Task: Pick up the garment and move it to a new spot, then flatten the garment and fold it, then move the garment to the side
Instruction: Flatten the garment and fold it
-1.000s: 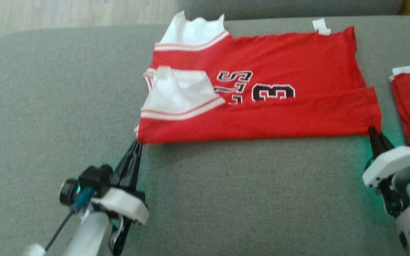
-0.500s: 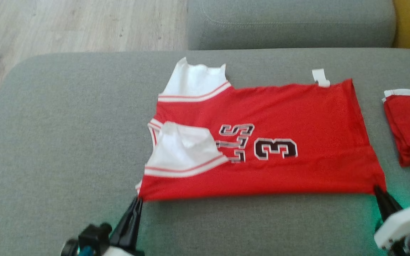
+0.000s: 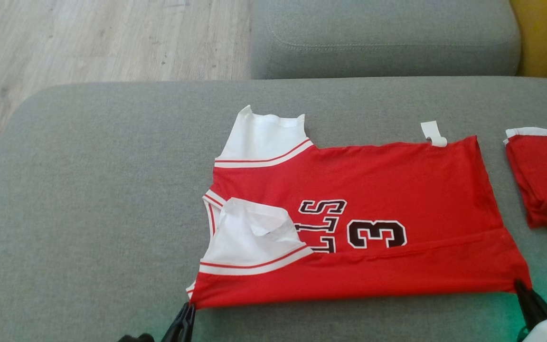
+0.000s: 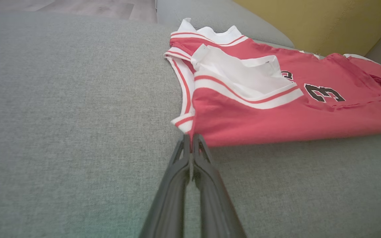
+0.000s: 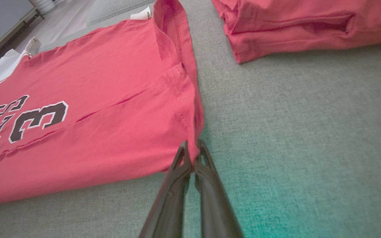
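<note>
The garment (image 3: pixel 397 190) is a red jersey with white trim and a black "3", spread flat on the grey cushion (image 3: pixel 88 213), with its near strip folded over. My left gripper (image 3: pixel 188 308) is shut on the near left corner; in the left wrist view the garment's (image 4: pixel 260 115) corner meets the closed tips of that gripper (image 4: pixel 191 138). My right gripper (image 3: pixel 520 285) is shut on the near right corner. The right wrist view shows the garment's (image 5: pixel 94 66) red hem pinched between the tips of that gripper (image 5: pixel 193 148).
A second folded red cloth (image 3: pixel 546 180) lies just right of the garment, close to my right gripper, and appears in the right wrist view as the red cloth (image 5: pixel 309 23). A grey back cushion (image 3: pixel 382 38) stands behind. Wooden floor (image 3: pixel 88 42) lies beyond the cushion's left edge.
The whole head picture has shifted downward, so the camera has moved. Both grippers stay at the garment's near corners, and the garment has been dragged toward me.
</note>
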You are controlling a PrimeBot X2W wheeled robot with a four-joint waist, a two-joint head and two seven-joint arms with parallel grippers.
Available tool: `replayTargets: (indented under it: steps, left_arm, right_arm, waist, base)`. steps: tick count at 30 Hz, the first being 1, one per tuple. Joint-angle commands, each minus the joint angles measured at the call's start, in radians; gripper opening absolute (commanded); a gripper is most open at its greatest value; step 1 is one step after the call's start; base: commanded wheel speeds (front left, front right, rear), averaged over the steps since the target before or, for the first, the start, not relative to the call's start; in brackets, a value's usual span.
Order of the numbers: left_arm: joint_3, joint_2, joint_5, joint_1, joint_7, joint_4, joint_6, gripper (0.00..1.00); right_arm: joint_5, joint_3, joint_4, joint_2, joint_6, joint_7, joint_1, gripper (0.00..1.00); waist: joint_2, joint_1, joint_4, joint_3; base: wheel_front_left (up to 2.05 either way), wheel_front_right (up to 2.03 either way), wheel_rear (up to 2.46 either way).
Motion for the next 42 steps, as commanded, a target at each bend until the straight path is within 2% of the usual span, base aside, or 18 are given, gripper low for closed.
replayTargets:
  steps: [1, 2, 3, 4, 8, 12, 16, 20, 24, 28, 29, 34, 37, 42]
  left_arm:
    - [0.035, 0.014, -0.006, -0.032, -0.001, -0.025, 0.007, 0.05]
    - [0.033, 0.013, -0.007, -0.035, 0.002, -0.022, 0.006, 0.35]
    - [0.032, 0.011, -0.009, -0.039, 0.005, -0.018, 0.007, 0.74]
    - [0.033, 0.011, -0.008, -0.043, 0.008, -0.014, 0.012, 1.0]
    - [0.04, 0.01, 0.002, -0.066, 0.006, -0.035, 0.04, 1.0]
    - [0.052, 0.038, 0.017, -0.121, 0.021, -0.096, 0.049, 1.0]
    - [0.07, 0.093, 0.028, -0.268, 0.089, -0.155, 0.023, 1.0]
    - [0.054, 0.149, 0.028, -0.508, 0.211, -0.147, -0.026, 1.0]
    - [-0.002, 0.184, -0.016, -0.758, 0.356, -0.049, -0.053, 1.0]
    - [-0.104, 0.211, -0.097, -0.978, 0.486, 0.062, -0.057, 1.0]
    - [-0.104, 0.211, -0.097, -0.978, 0.486, 0.062, -0.057, 1.0]
    - [-0.249, 0.258, -0.216, -1.172, 0.636, 0.194, -0.058, 1.0]
    - [-0.332, 0.309, -0.229, -1.282, 0.674, 0.3, -0.058, 1.0]
    - [-0.408, 0.33, -0.278, -1.35, 0.669, 0.387, -0.058, 1.0]
  right_arm:
    - [-0.012, -0.006, -0.029, -0.027, 0.007, 0.001, 0.004, 0.84]
    - [-0.022, -0.015, -0.037, -0.02, 0.007, 0.007, 0.007, 1.0]
    - [-0.033, -0.024, -0.045, -0.014, 0.007, 0.012, 0.01, 1.0]
    - [-0.043, -0.033, -0.055, -0.007, 0.007, 0.014, 0.011, 1.0]
    - [-0.08, -0.066, -0.104, 0.012, 0.007, 0.022, 0.009, 1.0]
    - [-0.113, -0.096, -0.161, 0.03, 0.007, 0.021, 0.006, 1.0]
    - [-0.137, -0.111, -0.223, 0.045, 0.007, 0.039, -0.01, 1.0]
    - [-0.132, -0.098, -0.283, 0.053, 0.007, 0.069, -0.047, 1.0]
    - [-0.14, -0.075, -0.324, 0.042, 0.007, 0.091, -0.096, 1.0]
    - [-0.143, -0.052, -0.351, 0.032, 0.007, 0.106, -0.141, 1.0]
    - [-0.143, -0.052, -0.351, 0.032, 0.007, 0.106, -0.141, 1.0]
    - [-0.142, -0.028, -0.366, 0.023, 0.007, 0.115, -0.19, 1.0]
    - [-0.139, -0.01, -0.362, 0.021, 0.007, 0.108, -0.22, 1.0]
    - [-0.137, 0.008, -0.345, 0.032, 0.007, 0.094, -0.235, 1.0]
  waist:
    - [0.0, 0.0001, 0.0, -0.002]
    - [0.0, 0.0001, 0.0, -0.004]
    - [0.0, 0.0001, -0.001, -0.004]
    - [0.0, 0.0001, -0.004, -0.004]
    - [0.0, 0.0001, -0.017, -0.001]
    - [0.0, 0.0001, -0.031, 0.012]
    - [0.0, 0.0001, -0.044, 0.056]
    - [0.0, 0.0001, -0.065, 0.123]
    - [0.0, 0.0001, -0.1, 0.193]
    - [0.0, 0.0001, -0.135, 0.269]
    - [0.0, 0.0001, -0.135, 0.269]
    - [0.0, 0.0001, -0.18, 0.352]
    - [0.0, 0.0001, -0.209, 0.393]
    - [0.0, 0.0001, -0.236, 0.417]
  base:
    - [0.0, 0.0, 0.0]
    - [0.0, 0.0, 0.0]
    - [0.0, 0.0, 0.0]
    - [0.0, 0.0, 0.0]
    - [0.0, 0.0, 0.0]
    - [0.0, 0.0, 0.0]
    - [0.0, 0.0, 0.0]
    - [0.0, 0.0, 0.0]
    - [0.0, 0.0, 0.0]
    - [0.0, 0.0, 0.0]
    - [0.0, 0.0, 0.0]
    - [0.0, 0.0, 0.0]
    - [0.0, 0.0, 0.0]
    - [0.0, 0.0, 0.0]
